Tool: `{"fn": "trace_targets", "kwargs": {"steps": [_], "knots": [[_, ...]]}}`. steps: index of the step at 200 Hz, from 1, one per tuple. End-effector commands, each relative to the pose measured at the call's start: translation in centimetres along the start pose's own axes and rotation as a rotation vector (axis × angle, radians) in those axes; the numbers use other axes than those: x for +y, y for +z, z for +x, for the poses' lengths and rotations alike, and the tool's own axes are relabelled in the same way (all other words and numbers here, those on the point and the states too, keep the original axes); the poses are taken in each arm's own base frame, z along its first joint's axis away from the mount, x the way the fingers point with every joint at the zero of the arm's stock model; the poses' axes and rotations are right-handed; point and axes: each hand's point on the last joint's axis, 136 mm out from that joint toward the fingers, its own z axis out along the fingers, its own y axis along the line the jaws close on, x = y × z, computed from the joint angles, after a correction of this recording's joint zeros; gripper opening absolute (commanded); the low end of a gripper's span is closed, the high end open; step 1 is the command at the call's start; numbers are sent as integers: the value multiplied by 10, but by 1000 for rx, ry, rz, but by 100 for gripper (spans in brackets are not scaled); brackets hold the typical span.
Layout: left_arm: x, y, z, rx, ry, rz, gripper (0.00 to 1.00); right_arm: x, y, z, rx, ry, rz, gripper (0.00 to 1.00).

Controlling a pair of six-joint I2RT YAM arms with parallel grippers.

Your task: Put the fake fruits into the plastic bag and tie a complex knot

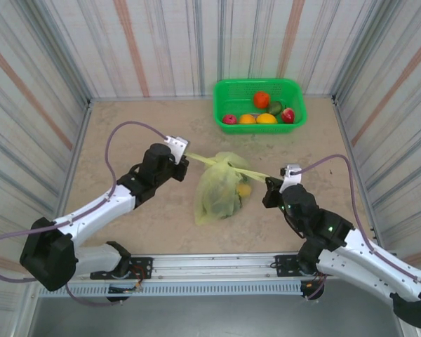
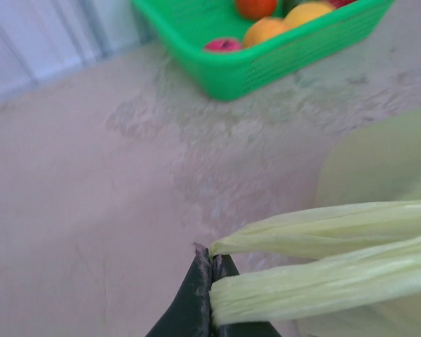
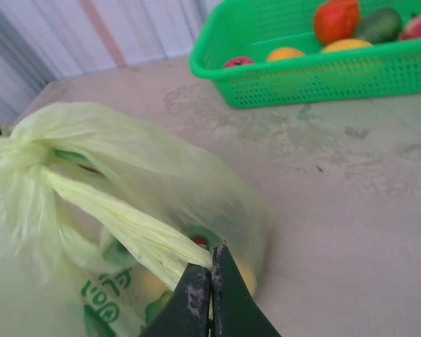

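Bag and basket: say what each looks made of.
Bag: thin plastic film, it seems; translucent yellow-green, crinkled and bunched where pulled. Basket: likely rigid moulded plastic; bright green, slightly glossy, walls pierced in a fine grid.

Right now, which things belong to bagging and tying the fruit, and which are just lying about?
Job in hand:
plastic bag
its handle strips
left gripper and right gripper, both shut on them
fake fruits already bagged

Lying about:
green basket holding the other fruits
striped walls
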Motion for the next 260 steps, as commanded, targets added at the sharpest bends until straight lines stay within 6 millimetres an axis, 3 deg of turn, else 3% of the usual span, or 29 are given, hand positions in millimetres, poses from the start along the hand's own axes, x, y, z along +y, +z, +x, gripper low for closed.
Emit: {"fn": "trace_targets", "kwargs": {"steps": [1,20,37,58,83,90,113,139,153,176,180,183,203,225,244,252,260], "knots": [[56,2,40,111,-193,-204,0,-66,-8,23,4,134,267,0],[65,7,42,134,-211,-217,0,-85,-10,38,30,222,341,0],[65,11,43,155,-208,-216,0,-91,-7,45,57,243,369,0],[63,13,45,153,-209,-200,0,-79,3,43,73,215,318,0],[47,13,38,152,-215,-105,0,-68,7,28,60,163,280,0],[39,11,33,146,-215,-58,0,-61,9,23,61,136,245,10],[25,-5,18,120,-230,29,39,-41,8,2,36,68,154,42],[22,-31,10,60,-240,54,73,-21,-2,-26,-17,6,55,56],[23,-46,9,39,-244,49,98,-6,-9,-39,-33,-45,-26,68],[28,-68,10,18,-223,24,99,5,-21,-62,-63,-112,-56,83],[30,-71,9,10,-218,14,99,5,-22,-67,-64,-118,-50,96],[31,-74,8,2,-214,8,99,6,-23,-70,-65,-124,-45,100],[47,-91,-2,-104,-206,-77,99,1,-20,-91,-49,-136,27,100],[66,-107,-23,-280,-126,-183,99,-17,1,-105,-30,-82,146,100],[67,-104,-33,-428,56,-217,99,-19,21,-118,-58,-63,147,100],[69,-96,-29,-429,140,-231,99,-24,31,-122,-82,-71,155,100],[84,-87,-21,-389,152,-281,99,-32,40,-125,-105,-76,172,100]]}}
